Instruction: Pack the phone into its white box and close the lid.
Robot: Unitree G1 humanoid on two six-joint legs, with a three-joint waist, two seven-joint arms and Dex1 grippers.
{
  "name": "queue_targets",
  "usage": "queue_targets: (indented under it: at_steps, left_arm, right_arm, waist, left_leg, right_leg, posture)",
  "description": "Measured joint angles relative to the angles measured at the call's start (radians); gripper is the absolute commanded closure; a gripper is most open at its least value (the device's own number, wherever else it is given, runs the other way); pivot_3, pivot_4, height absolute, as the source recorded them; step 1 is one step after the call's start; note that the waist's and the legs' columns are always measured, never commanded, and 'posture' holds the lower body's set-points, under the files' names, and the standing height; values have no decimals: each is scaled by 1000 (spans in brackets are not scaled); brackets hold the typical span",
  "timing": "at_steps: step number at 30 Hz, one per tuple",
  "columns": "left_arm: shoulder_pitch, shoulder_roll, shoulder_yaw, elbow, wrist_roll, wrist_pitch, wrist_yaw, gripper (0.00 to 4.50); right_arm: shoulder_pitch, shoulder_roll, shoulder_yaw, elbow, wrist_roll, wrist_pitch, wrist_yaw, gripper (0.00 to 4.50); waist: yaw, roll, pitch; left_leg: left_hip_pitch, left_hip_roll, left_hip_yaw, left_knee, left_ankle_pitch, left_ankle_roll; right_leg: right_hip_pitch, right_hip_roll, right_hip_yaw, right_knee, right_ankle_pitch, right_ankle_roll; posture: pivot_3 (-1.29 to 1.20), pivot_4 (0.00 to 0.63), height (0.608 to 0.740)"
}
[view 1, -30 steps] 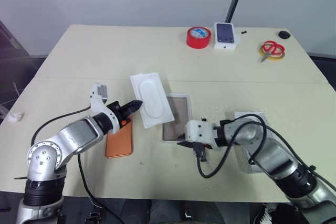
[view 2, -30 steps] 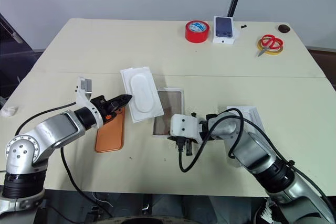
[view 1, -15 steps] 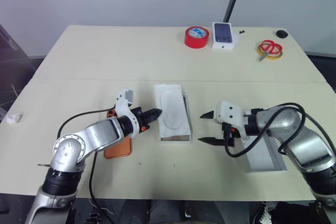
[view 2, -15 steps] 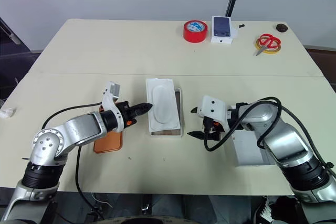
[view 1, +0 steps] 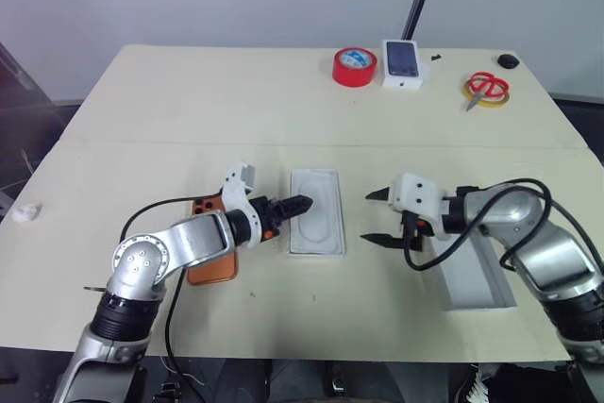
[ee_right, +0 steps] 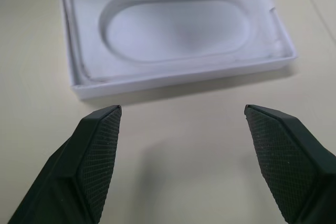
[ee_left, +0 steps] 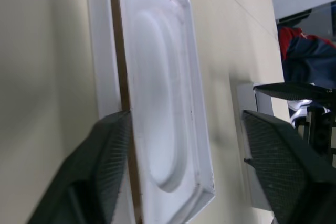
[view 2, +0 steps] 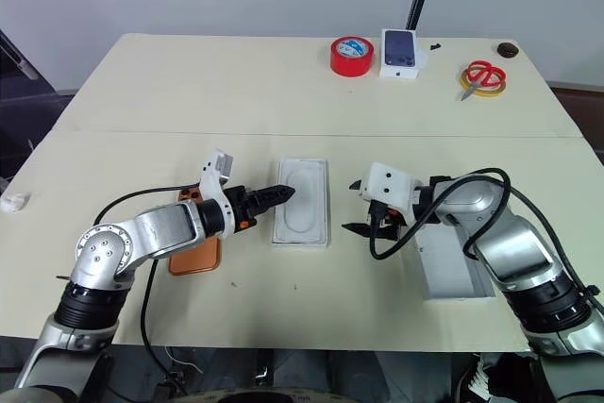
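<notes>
Laying the thin white insert (view 1: 316, 222) flat over the white box (ee_left: 98, 56) looked finished here: a second earlier lay skewed beside the tray with the brownish floor bare, half a second earlier half across it, now sat square on top with only a brown sliver left showing along one long side in the left wrist view. Let go at once with the left tool (view 1: 304, 203), clenched a second before and now spread, empty, tips over the insert, just past its left long edge; could not tell whether one finger (ee_left: 107, 150) brushed the tray wall. Swung the right tool (view 1: 368, 217) off the tray's side as well, released and wide, holding nothing, hovering apart from the box on its right with bare bench (view 1: 189, 101) between. Left the phone (view 1: 209, 266) flat on the bench, left of the box and half hidden under the left forearm, not yet packed. Left the lid (view 1: 472, 276) lying on the right, beneath the right arm, well apart from the tray. Judged from this: tray covered by the insert, which was ready to take the phone as things stood; probably called for setting the phone on top of it, before fetching the lid.
</notes>
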Motion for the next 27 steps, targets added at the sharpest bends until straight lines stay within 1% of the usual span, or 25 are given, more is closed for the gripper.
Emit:
queue_targets:
  at_steps: [3,4,6,7,11,13,16,19,21,24,27]
  left_arm:
    - [22,46,62,-12,3,-8,-23,1127]
    - [29,67,80,-21,27,-8,-49,1127]
    - [38,135,101,-38,125,-7,-123,1127]
    - [51,179,116,-57,204,-7,-180,1127]
    - [130,275,139,-96,447,-47,-380,1127]
    - [204,333,157,-125,582,-94,-518,1127]
    - [304,395,178,-159,744,-169,-685,1127]
    - [400,405,212,-168,852,-216,-798,1127]
    - [447,401,241,-168,894,-227,-837,1127]
    - [499,380,308,-166,939,-235,-856,1127]
    - [532,336,383,-164,944,-212,-841,1127]
  right_arm:
    - [-33,39,4,16,-2,3,-21,2846]
    - [-49,62,12,23,-10,7,-35,3443]
    - [-81,118,38,32,-30,18,-71,4450]
    - [-94,151,61,35,-47,23,-94,4450]
    - [-136,242,134,73,-104,52,-165,4450]
    - [-176,303,174,115,-145,73,-213,4450]
    - [-209,357,224,191,-212,79,-273,4450]
    - [-223,405,249,275,-260,81,-320,4450]
    - [-234,418,264,314,-285,81,-336,4450]
    - [-245,419,277,331,-318,63,-336,4450]
    - [-245,418,285,331,-333,33,-314,4450]
  waist:
    - [0,0,0]
    - [0,0,0]
    - [0,0,0]
    - [0,0,0]
    - [2,0,1]
    - [-1,0,1]
    - [0,0,1]
    - [2,0,1]
    - [1,0,1]
    - [0,0,1]
    - [-2,0,1]
  left_leg:
    - [0,0,0,0,0,0]
    - [0,0,0,0,0,0]
    - [0,0,0,0,0,-1]
    - [0,0,0,-1,0,-1]
    - [-1,-1,1,-2,1,-1]
    - [-1,0,2,-2,1,-1]
    - [-1,0,2,-3,1,-1]
    - [-2,1,3,-3,1,-1]
    - [-2,2,3,-3,1,-1]
    - [-2,2,3,-3,1,-1]
    - [-2,3,2,-3,0,-1]
  right_leg:
    - [0,0,0,0,0,0]
    - [0,0,0,0,0,0]
    - [0,1,0,0,0,0]
    - [-1,1,0,0,0,0]
    - [-2,0,0,0,0,0]
    - [-3,0,0,0,0,0]
    - [-4,-1,0,0,0,-1]
    - [-5,-2,0,0,0,-1]
    - [-5,-3,0,0,0,-1]
    - [-5,-3,0,0,0,-1]
    - [-5,-3,0,0,0,-1]
  posture:
    - [0,150,732]
    - [0,150,732]
    - [0,150,732]
    - [0,150,732]
    - [0,150,732]
    - [0,150,732]
    - [0,150,732]
    - [0,150,732]
    - [0,150,732]
    - [0,150,732]
    - [0,150,732]
